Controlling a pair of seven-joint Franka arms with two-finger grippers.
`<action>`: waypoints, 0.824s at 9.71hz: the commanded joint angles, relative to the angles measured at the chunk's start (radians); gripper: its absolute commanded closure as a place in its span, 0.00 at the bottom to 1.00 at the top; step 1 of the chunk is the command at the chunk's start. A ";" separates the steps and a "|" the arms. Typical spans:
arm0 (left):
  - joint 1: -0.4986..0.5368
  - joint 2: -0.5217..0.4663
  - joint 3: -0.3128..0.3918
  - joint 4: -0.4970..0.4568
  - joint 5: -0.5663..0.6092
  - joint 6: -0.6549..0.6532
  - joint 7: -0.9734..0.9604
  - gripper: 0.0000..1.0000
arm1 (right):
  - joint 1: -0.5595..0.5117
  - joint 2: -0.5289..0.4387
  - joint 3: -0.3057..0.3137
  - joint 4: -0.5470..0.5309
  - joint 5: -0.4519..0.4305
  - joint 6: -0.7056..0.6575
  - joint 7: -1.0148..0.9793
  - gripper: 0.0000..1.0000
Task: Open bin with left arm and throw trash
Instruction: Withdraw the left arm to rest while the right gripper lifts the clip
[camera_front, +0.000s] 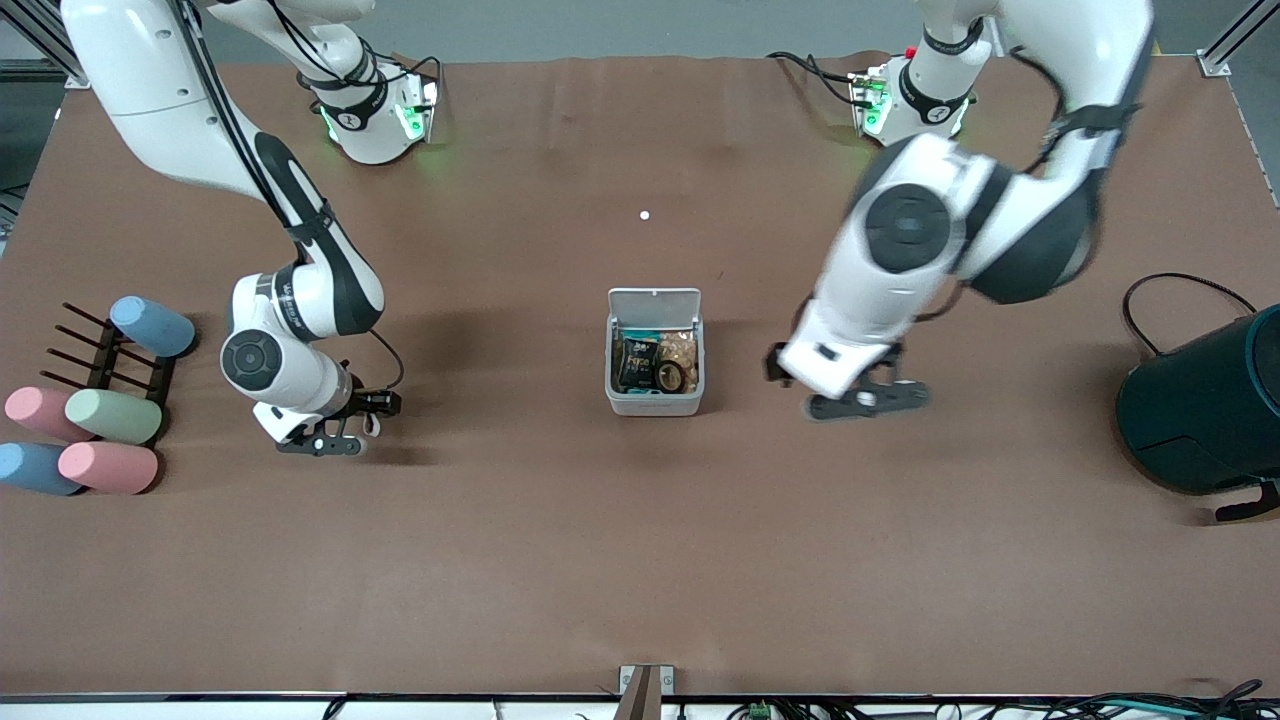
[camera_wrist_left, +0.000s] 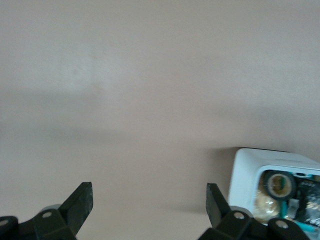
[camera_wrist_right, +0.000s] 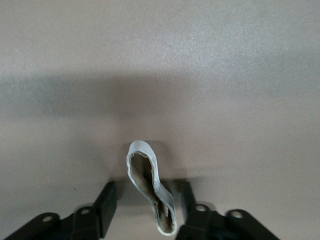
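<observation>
The bin (camera_front: 655, 403) stands mid-table with its white lid (camera_front: 655, 301) raised. Inside lie the black snack packet (camera_front: 632, 362) and the dark tape roll (camera_front: 668, 376). My left gripper (camera_front: 868, 399) is open and empty, high over the table beside the bin toward the left arm's end. The left wrist view shows its gripper (camera_wrist_left: 150, 195) over bare table, with the bin (camera_wrist_left: 245, 175) and tape roll (camera_wrist_left: 278, 184) at the edge. My right gripper (camera_front: 330, 443) is low toward the right arm's end. Its fingers (camera_wrist_right: 106, 205) stand apart either side of the pale band loop (camera_wrist_right: 150, 185), which also shows in the front view (camera_front: 372, 425).
Pastel cylinders (camera_front: 110, 440) and a black rack (camera_front: 110, 360) sit at the right arm's end. A large dark teal cylinder (camera_front: 1205, 410) with a cable stands at the left arm's end. A small white dot (camera_front: 644, 215) lies farther from the front camera than the bin.
</observation>
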 joint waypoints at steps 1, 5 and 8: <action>0.111 -0.092 -0.010 -0.009 -0.059 -0.095 0.198 0.00 | -0.003 0.023 0.013 0.048 -0.019 -0.013 0.097 1.00; -0.044 -0.345 0.371 -0.027 -0.171 -0.287 0.496 0.00 | 0.003 0.008 0.027 0.167 -0.006 -0.277 0.180 1.00; -0.042 -0.419 0.457 -0.055 -0.163 -0.284 0.575 0.00 | 0.033 -0.008 0.130 0.452 0.112 -0.592 0.387 1.00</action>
